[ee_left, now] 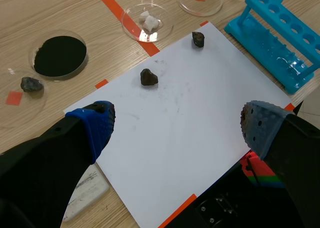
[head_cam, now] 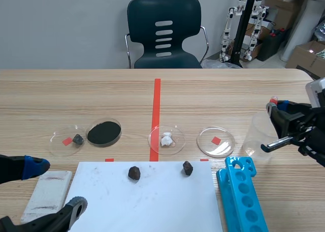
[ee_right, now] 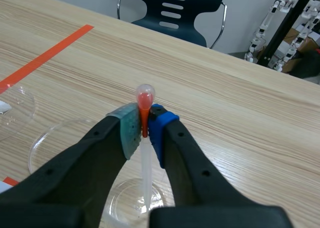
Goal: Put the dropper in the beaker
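A clear dropper (ee_right: 145, 138) with a red bulb (head_cam: 274, 99) is pinched between the pads of my right gripper (ee_right: 144, 125), which is shut on it just below the bulb. Its stem runs down between the fingers toward the clear beaker (ee_right: 131, 204) standing under the gripper, and the tip appears to sit over or just inside the beaker's mouth. In the scene view the beaker (head_cam: 258, 136) stands at the table's right, with the right gripper (head_cam: 277, 118) right next to it. My left gripper (ee_left: 177, 120) is open above the white sheet (ee_left: 190, 128), holding nothing.
A blue tube rack (head_cam: 242, 194) lies near the beaker. Petri dishes (head_cam: 215, 141) stand in a row, one holding black powder (head_cam: 104, 133), one white lumps (head_cam: 166, 139), one a grey stone (head_cam: 77, 139). Two dark stones (head_cam: 134, 172) rest on the sheet. A white block (head_cam: 48, 189) lies at the left.
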Motion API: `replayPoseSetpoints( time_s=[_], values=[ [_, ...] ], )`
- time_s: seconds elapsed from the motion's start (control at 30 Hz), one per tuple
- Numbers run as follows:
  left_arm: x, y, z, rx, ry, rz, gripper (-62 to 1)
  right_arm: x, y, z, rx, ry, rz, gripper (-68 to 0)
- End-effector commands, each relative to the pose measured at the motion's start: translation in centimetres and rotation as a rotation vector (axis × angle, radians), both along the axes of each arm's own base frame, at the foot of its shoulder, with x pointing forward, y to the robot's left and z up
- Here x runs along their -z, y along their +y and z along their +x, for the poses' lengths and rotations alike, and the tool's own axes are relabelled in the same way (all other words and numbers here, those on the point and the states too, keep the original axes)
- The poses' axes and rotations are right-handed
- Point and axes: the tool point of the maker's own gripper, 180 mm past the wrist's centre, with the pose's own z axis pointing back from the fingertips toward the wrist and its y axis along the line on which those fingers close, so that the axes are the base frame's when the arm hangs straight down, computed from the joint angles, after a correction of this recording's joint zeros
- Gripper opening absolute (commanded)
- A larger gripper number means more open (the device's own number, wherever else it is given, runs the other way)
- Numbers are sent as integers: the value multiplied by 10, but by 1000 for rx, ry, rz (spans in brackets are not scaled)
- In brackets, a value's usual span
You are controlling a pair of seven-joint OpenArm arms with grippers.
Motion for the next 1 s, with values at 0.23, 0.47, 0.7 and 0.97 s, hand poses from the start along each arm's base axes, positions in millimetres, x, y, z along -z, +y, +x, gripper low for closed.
replayPoseSetpoints(
  time_s=[0.23,0.47,0.7,0.97],
  values=[
    [-11,-5,2,1,-27,-29,-82,-18,-3,8,1,-58,7,-299],
    [-11,-5,2,1,-27,-29,-82,-27,-6,6,-7,-75,10,-81],
    [-11,-5,2,1,-27,-29,-82,-52,3,-10,-63,-130,15,-82],
    [-11,-5,2,1,-27,-29,-82,-55,14,-35,-116,-126,20,-82]
  ],
)
